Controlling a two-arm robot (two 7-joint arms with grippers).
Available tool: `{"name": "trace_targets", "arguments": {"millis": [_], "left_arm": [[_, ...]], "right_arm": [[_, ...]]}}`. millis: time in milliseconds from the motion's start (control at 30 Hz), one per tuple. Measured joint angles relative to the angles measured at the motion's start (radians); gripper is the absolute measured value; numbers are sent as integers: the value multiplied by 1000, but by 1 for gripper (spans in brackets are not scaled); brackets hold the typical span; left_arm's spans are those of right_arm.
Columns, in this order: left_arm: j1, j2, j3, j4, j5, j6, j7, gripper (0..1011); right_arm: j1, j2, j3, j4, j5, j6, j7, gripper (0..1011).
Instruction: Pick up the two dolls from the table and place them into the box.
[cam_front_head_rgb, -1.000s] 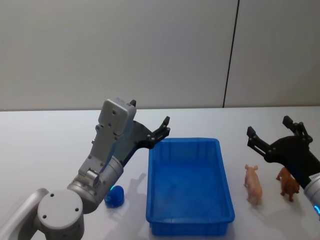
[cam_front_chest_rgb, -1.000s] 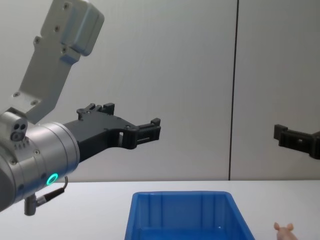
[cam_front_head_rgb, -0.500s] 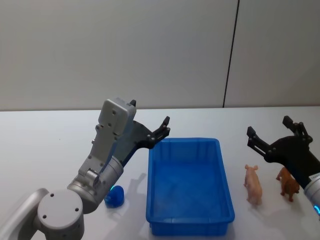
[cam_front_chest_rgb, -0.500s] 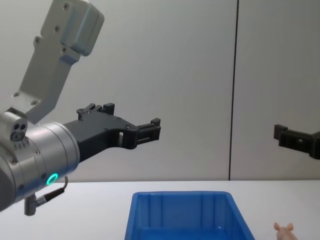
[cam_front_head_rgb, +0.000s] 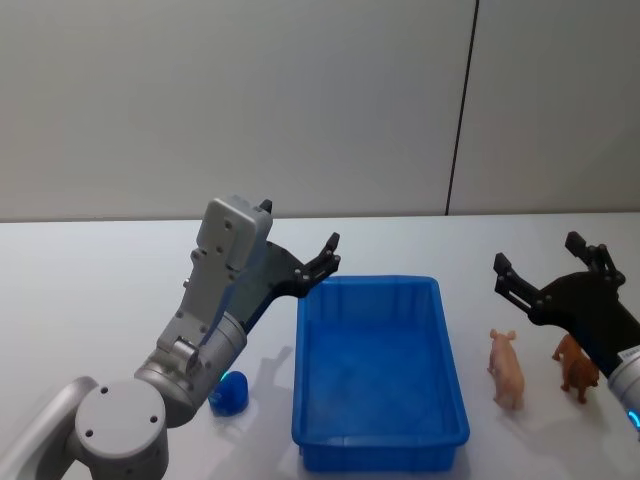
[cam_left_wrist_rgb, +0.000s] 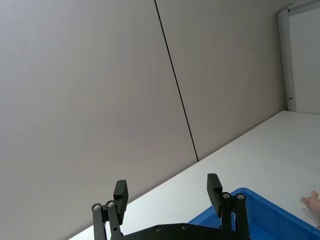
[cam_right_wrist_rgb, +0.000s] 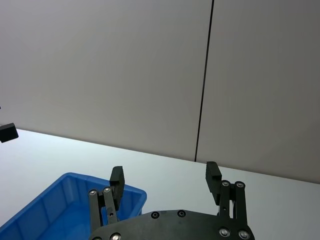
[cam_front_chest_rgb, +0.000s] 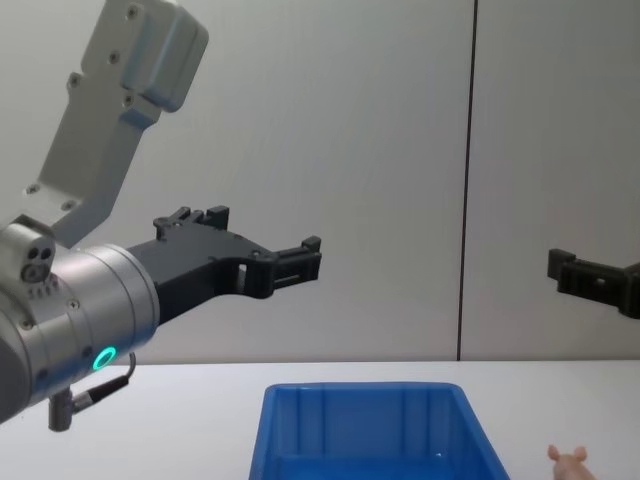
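Head view: pink doll (cam_front_head_rgb: 507, 368), brown doll (cam_front_head_rgb: 579, 368) beneath spread fingers (cam_front_head_rgb: 509, 281) of right gripper (cam_front_head_rgb: 541, 258)

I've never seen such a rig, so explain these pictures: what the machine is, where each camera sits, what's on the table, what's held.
This is a two-armed robot with a clamp-like gripper on each arm. One picture looks down from its head, one forward from its chest, one from each wrist. On the white table sits a blue box; to its right stand a pink doll and a brown doll. The left gripper hangs raised near the box's far left corner, the right gripper near the dolls. Both are open and hold nothing.
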Motion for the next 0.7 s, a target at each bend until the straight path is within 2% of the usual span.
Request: {"name": "trace_targets", "arguments": {"millis": [333, 700], "left_arm": [[19, 16, -5, -19, -22, 28, -2, 1001], [86, 79, -22, -93, -86, 142, 15, 1001]], "right_arm": [[0, 0, 0, 0, 0, 0, 0, 1001], [0, 0, 0, 0, 0, 0, 0, 1001]]}}
